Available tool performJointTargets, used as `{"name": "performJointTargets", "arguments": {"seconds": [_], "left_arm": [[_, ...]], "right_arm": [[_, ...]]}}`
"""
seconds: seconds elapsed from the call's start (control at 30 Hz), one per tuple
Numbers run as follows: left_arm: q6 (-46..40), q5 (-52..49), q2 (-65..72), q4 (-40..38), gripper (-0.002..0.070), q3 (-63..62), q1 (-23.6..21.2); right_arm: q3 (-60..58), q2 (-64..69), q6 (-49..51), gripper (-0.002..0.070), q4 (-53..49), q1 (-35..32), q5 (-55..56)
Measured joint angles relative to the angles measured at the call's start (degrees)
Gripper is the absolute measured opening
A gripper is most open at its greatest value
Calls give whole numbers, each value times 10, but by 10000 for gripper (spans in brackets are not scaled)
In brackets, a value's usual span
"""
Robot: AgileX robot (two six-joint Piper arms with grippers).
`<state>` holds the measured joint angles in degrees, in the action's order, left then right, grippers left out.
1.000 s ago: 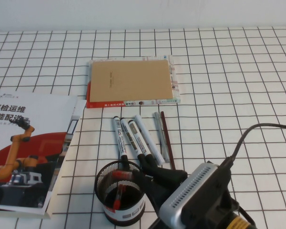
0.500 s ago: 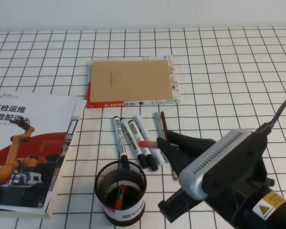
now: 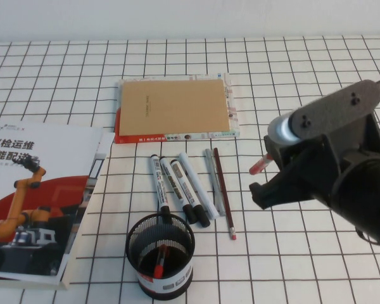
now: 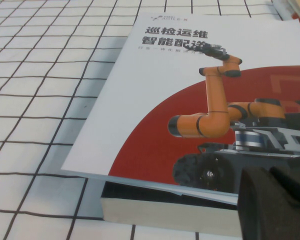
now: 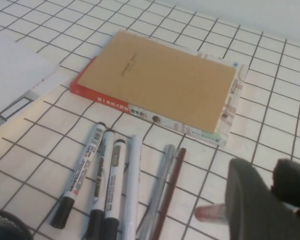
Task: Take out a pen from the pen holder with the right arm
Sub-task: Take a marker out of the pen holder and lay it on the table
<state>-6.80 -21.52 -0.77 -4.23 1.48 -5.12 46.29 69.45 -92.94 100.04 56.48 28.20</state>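
One pen (image 3: 260,164) sits pinched in the right gripper (image 5: 270,172), jaws closed on it, only its red end showing. We see gripper + pen up off the desk (image 3: 316,69), over its right half, well apart from the pen holder (image 3: 177,278). Holder = black mesh cup, upright at the near edge, left of centre, w/ a second pen (image 3: 159,258), red-capped, leaning inside. Just behind it, mid-desk, lie black-capped markers (image 3: 176,180), a grey pen (image 3: 213,177) and a brown pencil (image 3: 228,221), roughly parallel, side by side. Tan notebook (image 3: 174,106) lies flat beyond them, toward the far edge. Left gripper (image 4: 275,205) hangs over the near edge of the booklet (image 4: 155,100), which lies at the desk's left edge. Whether that one is open or closed, we can't tell.
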Motion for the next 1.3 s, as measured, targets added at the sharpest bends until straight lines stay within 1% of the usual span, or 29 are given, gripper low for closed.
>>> {"name": "performJointTargets", "arguments": {"seconds": [0.1,0.23,0.37,0.53,0.6,0.67,0.73,0.83,0.93,1.03,1.13,1.23,1.3], "left_arm": [[0,0,0,0,-3,0,0],[0,0,0,0,-3,0,0],[0,0,0,0,-3,0,0],[0,0,0,0,-3,0,0],[0,0,0,0,-3,0,0],[0,0,0,0,-3,0,0],[0,0,0,0,-3,0,0],[0,0,0,0,-3,0,0],[0,0,0,0,-3,0,0],[0,0,0,0,-3,0,0],[0,0,0,0,-3,0,0],[0,0,0,0,-3,0,0],[0,0,0,0,-3,0,0]], "right_arm": [[0,0,-11,70,0,-34,-39],[1,0,-18,70,0,-47,-81],[1,0,-40,70,0,-47,-83],[1,0,-29,70,-7,-56,-82],[1,0,26,70,-57,-74,-105],[2,0,120,70,-145,-107,-156],[5,0,268,70,-260,-145,-221],[15,0,448,70,-420,-200,-315],[33,0,580,70,-527,-241,-408],[60,0,679,70,-609,-263,-509],[100,10,783,70,-699,-270,-610],[152,34,865,70,-776,-270,-719],[182,57,892,70,-807,-270,-782]]}}
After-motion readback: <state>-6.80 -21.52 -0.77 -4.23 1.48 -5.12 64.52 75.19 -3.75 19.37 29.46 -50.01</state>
